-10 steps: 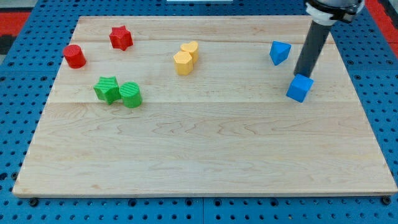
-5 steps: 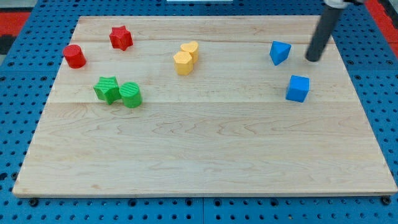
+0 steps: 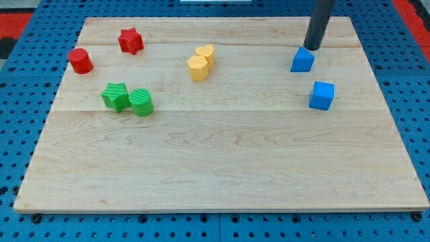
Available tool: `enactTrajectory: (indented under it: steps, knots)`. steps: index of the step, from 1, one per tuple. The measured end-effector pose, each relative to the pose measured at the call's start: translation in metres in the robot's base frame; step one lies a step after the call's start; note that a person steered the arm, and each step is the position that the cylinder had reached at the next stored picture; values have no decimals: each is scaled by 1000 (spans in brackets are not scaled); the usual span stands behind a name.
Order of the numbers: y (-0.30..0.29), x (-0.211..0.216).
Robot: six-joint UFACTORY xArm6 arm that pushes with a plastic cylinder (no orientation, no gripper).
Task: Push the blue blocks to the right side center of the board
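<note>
Blue wedge [image 3: 302, 60] touches my tip [image 3: 313, 48] (above); blue cube [image 3: 322, 95] apart.

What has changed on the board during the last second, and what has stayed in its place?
My tip left the blue cube, went toward the view's top, then left, and now sits at the top edge of the blue wedge, which shifted slightly. The cube turned slightly; the red, yellow and green blocks stayed put.
</note>
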State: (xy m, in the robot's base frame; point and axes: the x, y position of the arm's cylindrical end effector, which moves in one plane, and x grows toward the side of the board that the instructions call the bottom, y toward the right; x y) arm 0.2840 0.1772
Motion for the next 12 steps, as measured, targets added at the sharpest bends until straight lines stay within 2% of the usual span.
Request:
enactTrajectory:
  steps: [1,2,3,5,6,7,8,9,10,11,12]
  knots:
    - [-15,31]
    - [1,76]
    - [27,89]
    - [17,89]
    - [-29,89]
    - [-22,53]
    - [-61,39]
    - [-123,52]
    - [-124,81]
    - [-63,85]
    - [-55,85]
